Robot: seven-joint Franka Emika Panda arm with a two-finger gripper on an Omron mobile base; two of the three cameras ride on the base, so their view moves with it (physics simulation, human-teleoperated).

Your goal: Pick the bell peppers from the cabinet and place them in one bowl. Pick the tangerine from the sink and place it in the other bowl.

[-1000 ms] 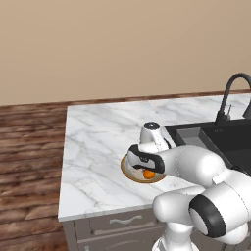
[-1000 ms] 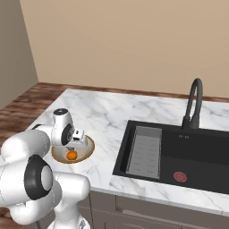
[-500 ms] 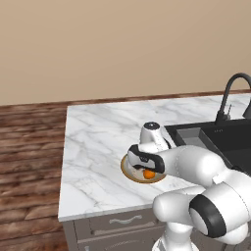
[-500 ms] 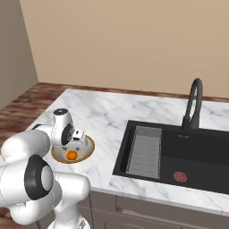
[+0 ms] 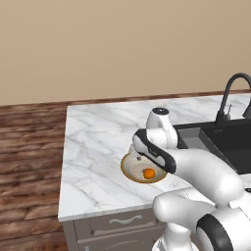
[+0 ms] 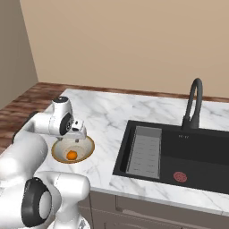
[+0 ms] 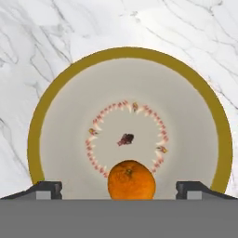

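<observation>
Only the arm has shifted since the earlier frames: it sits in a new pose over the bowl and the orange ball hasn't budged.

Small smooth orange tangerine [image 7: 131,179] is lying inside the round tan-brown bowl with the pale interior [image 7: 51,103], down at the bottom centre of the hand view, just below the little ring of red dots painted on the bowl floor. In the left base view the tangerine [image 5: 149,173] sits in the bowl [image 5: 128,169] at mid-frame, partly tucked under the white arm. Right base view has the bowl [image 6: 87,146] at the left of centre with the tangerine [image 6: 71,155] in it.

Two-finger gripper [image 7: 119,188] is spread wide, one dark tip at each bottom corner of the hand view, and the tangerine sits between them without touching either, so it's holding nothing.

Black rectangular sink [image 6: 205,147] with its pinkish-red round drain [image 6: 180,176] and black gooseneck tap [image 6: 193,103] is over on the right of the right base view, well apart from the bowl on the white marble counter [image 6: 107,112].
</observation>
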